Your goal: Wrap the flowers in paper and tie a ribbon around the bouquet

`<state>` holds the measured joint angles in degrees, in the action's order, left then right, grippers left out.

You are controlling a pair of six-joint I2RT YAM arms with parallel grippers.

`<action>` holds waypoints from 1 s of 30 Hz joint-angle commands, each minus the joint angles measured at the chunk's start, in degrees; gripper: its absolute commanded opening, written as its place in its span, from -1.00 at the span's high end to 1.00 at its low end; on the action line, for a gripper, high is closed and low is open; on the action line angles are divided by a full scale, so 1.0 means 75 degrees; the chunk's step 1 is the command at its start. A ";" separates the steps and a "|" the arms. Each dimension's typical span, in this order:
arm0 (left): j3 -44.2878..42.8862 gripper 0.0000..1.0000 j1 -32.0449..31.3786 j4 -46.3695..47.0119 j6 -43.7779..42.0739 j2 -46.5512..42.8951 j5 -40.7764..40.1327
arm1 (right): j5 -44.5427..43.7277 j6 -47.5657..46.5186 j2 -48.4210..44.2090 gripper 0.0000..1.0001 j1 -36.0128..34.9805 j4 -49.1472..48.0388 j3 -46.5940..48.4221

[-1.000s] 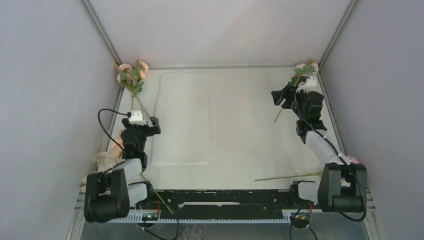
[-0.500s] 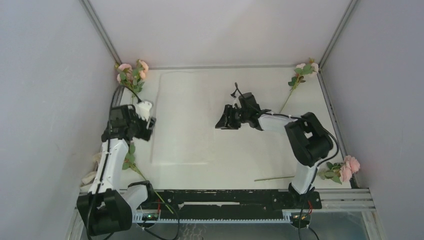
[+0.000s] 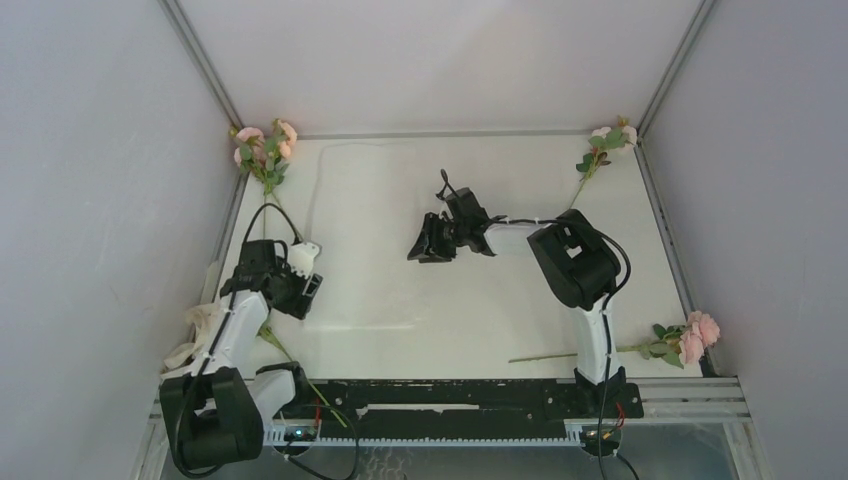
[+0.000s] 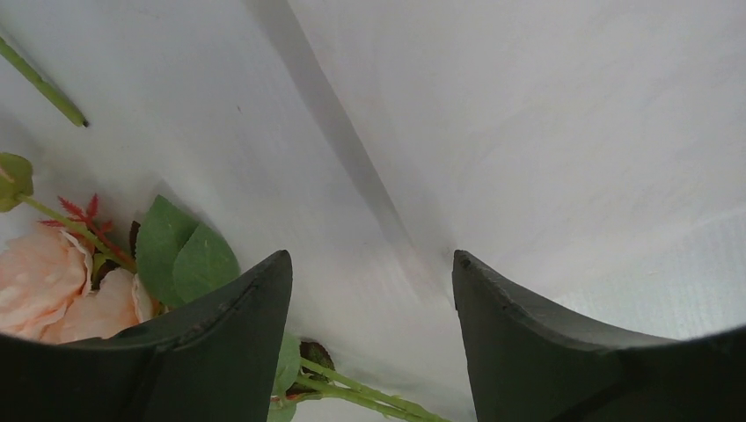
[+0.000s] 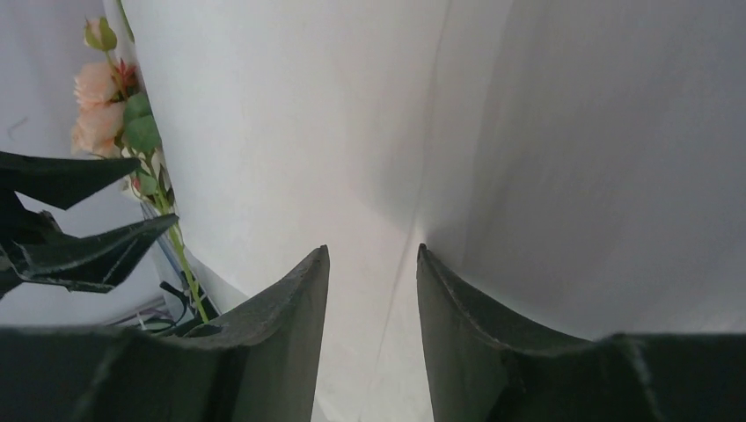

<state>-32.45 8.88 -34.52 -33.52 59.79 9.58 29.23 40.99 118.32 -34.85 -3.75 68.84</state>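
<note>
On the white counter the paper is lying flat, left of middle, its left edge running close to the left wall. Flowers are lying as five sprigs around the counter's edges. Two sprigs are sitting together in the far left corner and the far-right sprig in the far right corner. The near-right sprig is resting by the right wall, its long stem pointing left along the near edge. The near-left sprig is lying under the left arm, near the paper's near left corner. The ribbon is lying bunched against the left wall, beside that sprig.

The left tool is hanging over the paper's left edge. Its fingers are spread wide with nothing between them, and a pink rose is showing just below them to the left. The right tool is reaching left across the middle of the counter. Its fingers are standing apart by a narrow gap, pinching nothing. They are hovering over a straight line in the white surface; I cannot tell whether it is a crease or the paper's edge.
</note>
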 commanded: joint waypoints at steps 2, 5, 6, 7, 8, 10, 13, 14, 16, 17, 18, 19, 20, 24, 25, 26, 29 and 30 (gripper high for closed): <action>0.0240 -0.44 -0.0092 0.0389 -0.0339 0.0015 -0.0155 | -0.0155 0.0142 0.0286 -0.02 -0.0006 -0.0122 0.0419; 0.0283 -0.43 -0.0139 0.0422 -0.0421 0.0025 -0.0150 | 0.0111 0.0357 0.0440 -0.05 -0.0011 -0.0396 0.0429; 0.0283 -0.43 -0.0157 0.0421 -0.0436 0.0041 -0.0154 | 0.0227 0.0457 0.0514 -0.05 -0.0015 -0.0457 0.0470; 0.0283 -0.43 -0.0191 0.0411 -0.0446 0.0042 -0.0166 | 0.0314 0.0523 0.0593 -0.06 -0.0017 -0.0491 0.0521; 0.0289 -0.43 -0.0225 0.0418 -0.0454 0.0041 -0.0174 | 0.0390 0.0602 0.0658 -0.07 -0.0023 -0.0551 0.0570; 0.0306 -0.43 -0.0326 0.0389 -0.0489 0.0006 -0.0188 | 0.0587 0.0852 0.0753 -0.08 -0.0044 -0.0823 0.0600; 0.0310 -0.43 -0.0532 0.0322 -0.0565 -0.0146 -0.0145 | 0.0996 0.1288 0.0947 -0.09 -0.0081 -0.1326 0.0688; 0.0298 -0.43 -0.0628 0.0293 -0.0586 -0.0220 -0.0134 | 0.1056 0.1376 0.0986 -0.10 -0.0120 -0.1419 0.0733; 0.0236 -0.43 -0.0895 0.0213 -0.0624 -0.0355 -0.0082 | 0.1118 0.1503 0.1041 -0.11 -0.0202 -0.1530 0.0807; 0.0176 -0.43 -0.1058 0.0171 -0.0628 -0.0435 -0.0027 | 0.1153 0.1583 0.1071 -0.11 -0.0241 -0.1605 0.0841; 0.0098 -0.43 -0.1224 0.0107 -0.0623 -0.0514 0.0091 | 0.1188 0.1667 0.1116 -0.11 -0.0275 -0.1679 0.0866; 0.0020 -0.44 -0.1437 0.0029 -0.0618 -0.0586 0.0333 | 0.1223 0.1741 0.1152 -0.11 -0.0316 -0.1753 0.0900; -0.0075 -0.46 -0.1656 -0.0092 -0.0668 -0.0687 0.0653 | 0.1244 0.1779 0.1189 -0.11 -0.0327 -0.1781 0.0935; -0.0256 -0.65 -0.3237 -0.0333 -0.1177 -0.0921 0.1531 | 0.1130 0.1803 0.1249 -0.12 -0.0348 -0.1726 0.0982; -0.0291 -0.67 -0.3791 -0.0306 -0.1258 -0.0815 0.1517 | 0.1094 0.1802 0.1255 -0.11 -0.0340 -0.1697 0.0982; -0.0306 -0.70 -0.4327 -0.0237 -0.1331 -0.0698 0.1465 | 0.1074 0.1809 0.1262 -0.11 -0.0336 -0.1676 0.0982; -0.0128 -0.80 -0.5752 0.0210 -0.1669 -0.0275 0.0863 | 0.1059 0.1835 0.1264 -0.11 -0.0348 -0.1656 0.0982; -0.0047 -0.84 -0.6119 0.0314 -0.1875 -0.0144 0.0586 | 0.1050 0.1828 0.1247 -0.11 -0.0352 -0.1643 0.0982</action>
<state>-31.83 -28.05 -34.74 -42.11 55.72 16.58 37.82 53.98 127.33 -37.19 -14.96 74.65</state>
